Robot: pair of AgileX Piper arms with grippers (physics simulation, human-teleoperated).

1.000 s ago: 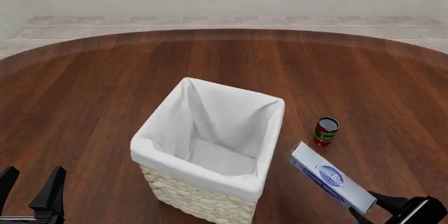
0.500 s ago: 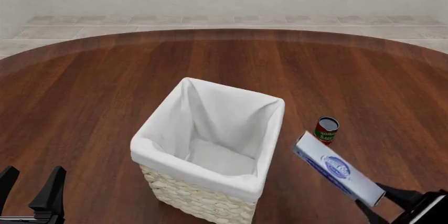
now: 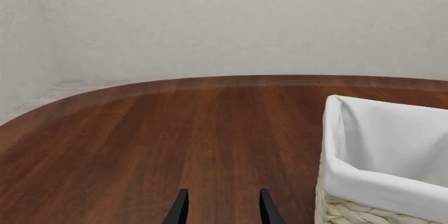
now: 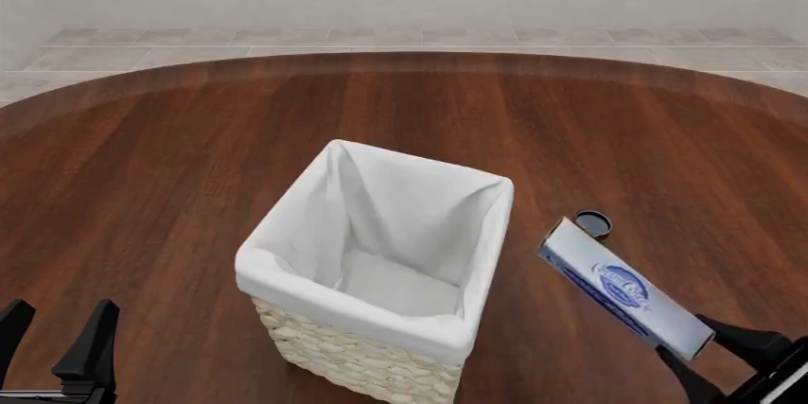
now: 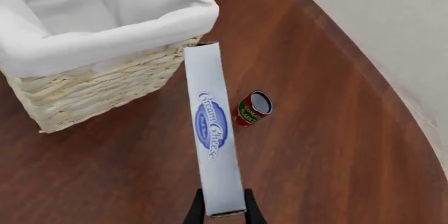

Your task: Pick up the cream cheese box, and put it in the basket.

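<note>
The cream cheese box (image 4: pixel 626 289), pale blue-white with a dark blue oval logo, is held in the air by one end in my right gripper (image 4: pixel 711 355), to the right of the basket. It also shows in the right wrist view (image 5: pixel 212 133), pinched between the fingers (image 5: pixel 221 214), its far end near the basket's corner. The basket (image 4: pixel 293 260) is woven wicker with a white liner and stands at the table's middle front; it also shows in both wrist views (image 5: pixel 105 85) (image 3: pixel 371 182). My left gripper (image 4: pixel 57 342) is open and empty at the front left, left of the basket.
A small red can (image 5: pixel 251 108) stands on the table to the right of the basket; in the front view only its dark top (image 4: pixel 592 223) shows behind the lifted box. The wooden table's curved far edge (image 4: pixel 404 59) meets a tiled floor and pale wall.
My right gripper has lifted the cream cheese box higher; it now covers most of the red can in the front view. The left arm has not moved.
</note>
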